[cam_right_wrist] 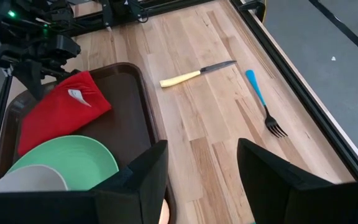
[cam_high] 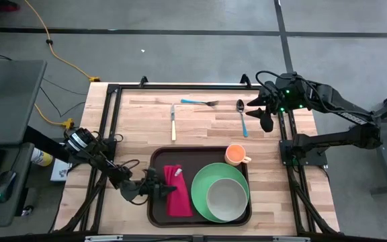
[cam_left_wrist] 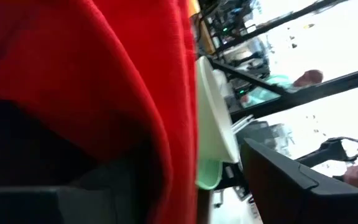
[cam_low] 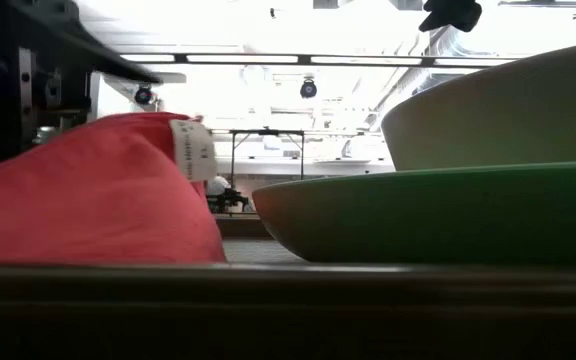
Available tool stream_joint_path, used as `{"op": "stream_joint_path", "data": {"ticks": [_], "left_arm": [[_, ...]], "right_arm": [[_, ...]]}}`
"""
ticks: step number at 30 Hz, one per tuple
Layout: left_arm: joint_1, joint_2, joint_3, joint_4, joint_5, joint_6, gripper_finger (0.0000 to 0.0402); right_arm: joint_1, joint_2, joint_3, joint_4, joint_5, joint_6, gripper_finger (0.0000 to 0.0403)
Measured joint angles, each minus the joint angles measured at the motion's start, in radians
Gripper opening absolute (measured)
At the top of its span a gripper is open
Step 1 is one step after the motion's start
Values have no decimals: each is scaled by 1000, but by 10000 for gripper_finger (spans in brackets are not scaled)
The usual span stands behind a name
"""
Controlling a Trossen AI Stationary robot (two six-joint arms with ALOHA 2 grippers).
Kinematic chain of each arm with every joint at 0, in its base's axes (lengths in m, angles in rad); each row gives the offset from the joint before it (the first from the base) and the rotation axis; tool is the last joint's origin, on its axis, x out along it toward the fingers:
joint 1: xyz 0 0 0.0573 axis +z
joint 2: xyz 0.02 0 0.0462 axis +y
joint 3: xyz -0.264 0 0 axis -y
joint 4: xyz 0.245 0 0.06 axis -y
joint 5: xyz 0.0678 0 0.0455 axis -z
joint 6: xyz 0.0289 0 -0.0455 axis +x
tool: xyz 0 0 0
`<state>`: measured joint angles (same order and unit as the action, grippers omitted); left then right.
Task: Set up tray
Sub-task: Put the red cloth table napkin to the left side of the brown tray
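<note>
The dark brown tray (cam_high: 154, 161) lies at the table's near middle. On it are a red napkin (cam_high: 177, 195) on the left, and a green plate (cam_high: 203, 195) carrying a pale bowl (cam_high: 227, 197) on the right. My left gripper (cam_high: 158, 188) reaches in low over the tray's left rim, open, with the napkin's left edge (cam_left_wrist: 104, 74) between its fingers. My right gripper (cam_right_wrist: 201, 186) hangs open with nothing in it, high over the far right of the table near the spoon (cam_high: 241, 115). My left gripper comes nearly level from the table's left at the napkin's left edge (cam_right_wrist: 45, 99), and red cloth fills the space between its spread fingers. The cloth rests on the tray. I cannot tell whether the fingers touch it.
An orange cup (cam_high: 236, 155) stands at the tray's far right corner. On the bare wood beyond the tray lie a yellow-handled knife (cam_high: 173, 122), a blue-handled fork (cam_high: 200, 102) and the spoon. Black frame rails (cam_high: 106, 134) run along both sides of the table.
</note>
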<state>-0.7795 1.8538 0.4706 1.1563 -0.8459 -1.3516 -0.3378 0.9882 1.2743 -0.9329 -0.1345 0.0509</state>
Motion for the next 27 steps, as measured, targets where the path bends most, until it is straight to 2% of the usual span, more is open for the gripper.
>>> {"op": "stream_joint_path", "data": {"ticks": [7, 14, 27], "left_arm": [[0, -1, 0, -23, 2, -15, 276], [1, -71, 0, -63, 21, -3, 276], [1, -306, -1, -606, 104, -94, 276]], "right_arm": [[0, 0, 0, 0, 0, 0, 169], [0, 0, 0, 3, 0, 0, 169], [0, 0, 0, 13, 0, -8, 169]]}}
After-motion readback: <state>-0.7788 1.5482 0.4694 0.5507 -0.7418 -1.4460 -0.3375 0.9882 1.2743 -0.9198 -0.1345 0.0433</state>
